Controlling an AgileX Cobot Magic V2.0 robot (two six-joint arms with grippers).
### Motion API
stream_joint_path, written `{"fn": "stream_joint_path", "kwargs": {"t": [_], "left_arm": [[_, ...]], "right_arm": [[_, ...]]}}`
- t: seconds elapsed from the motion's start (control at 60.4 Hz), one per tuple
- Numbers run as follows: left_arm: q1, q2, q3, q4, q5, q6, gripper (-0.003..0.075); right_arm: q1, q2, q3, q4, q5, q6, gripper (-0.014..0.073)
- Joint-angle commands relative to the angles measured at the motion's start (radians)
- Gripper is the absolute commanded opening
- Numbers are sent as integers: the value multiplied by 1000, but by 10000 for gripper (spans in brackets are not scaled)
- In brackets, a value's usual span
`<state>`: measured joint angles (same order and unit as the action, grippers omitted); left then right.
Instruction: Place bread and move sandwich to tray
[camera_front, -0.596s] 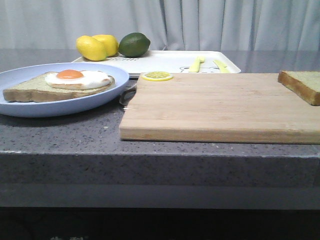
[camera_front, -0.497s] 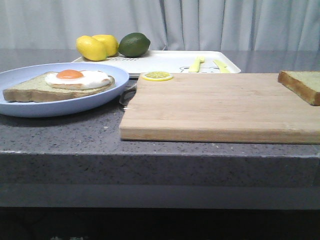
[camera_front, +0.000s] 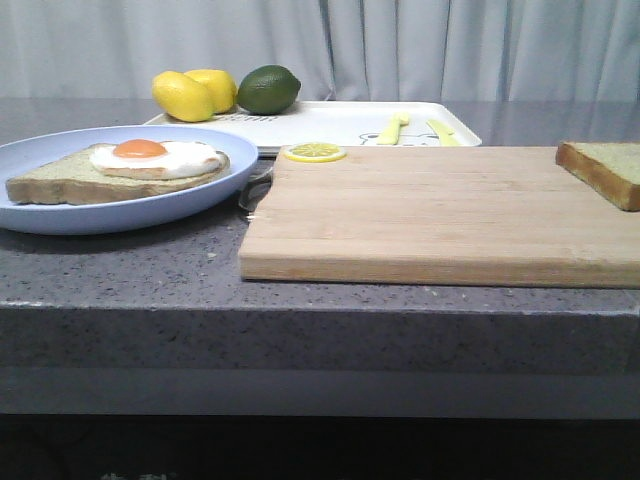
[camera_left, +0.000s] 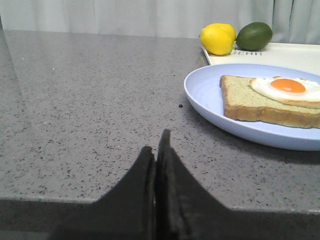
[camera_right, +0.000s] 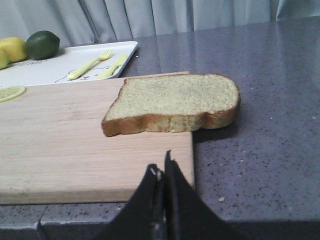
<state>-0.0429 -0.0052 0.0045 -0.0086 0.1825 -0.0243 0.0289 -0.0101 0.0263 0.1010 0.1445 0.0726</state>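
My right fingers (camera_right: 162, 172), pressed together and empty, sit just short of the bread (camera_right: 172, 104), which lies flat on the board's (camera_right: 75, 140) right end, overhanging the counter (camera_right: 260, 125), so that arm is nearer.

Front cam low, wrist cams close

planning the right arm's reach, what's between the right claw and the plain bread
Only bare cutting board. In the right wrist view the shut right claw sits near the board's edge, and nothing lies between it and the bread.
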Motion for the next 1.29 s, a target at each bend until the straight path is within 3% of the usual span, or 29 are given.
{"fn": "stream_joint_path", "kwargs": {"t": [0.0, 0.315, 0.629, 0.779, 0.928, 1.044, 1.276], "left_arm": [[1, -21, 1, -9, -87, -6, -20], [1, -21, 1, -9, -87, -6, -20], [1, -21, 1, -9, -170, -6, -20], [1, -21, -1, -15, -278, -6, -20], [1, -20, -58, -110, -402, -6, -20], [1, -4, -177, -97, -364, -6, -20], [1, 261, -442, -20, -63, -6, -20]], "right_arm": [[1, -18, -2, -10, -78, -1, -60], [1, -18, -2, -10, -78, -1, -60], [1, -18, -2, -9, -99, -1, -60], [1, -18, -10, -8, -206, -1, -60], [1, -18, -101, -5, -156, -1, -60], [0, -1, -226, 1, -9, -1, -60], [0, 261, -483, 1, 189, -1, -60]]}}
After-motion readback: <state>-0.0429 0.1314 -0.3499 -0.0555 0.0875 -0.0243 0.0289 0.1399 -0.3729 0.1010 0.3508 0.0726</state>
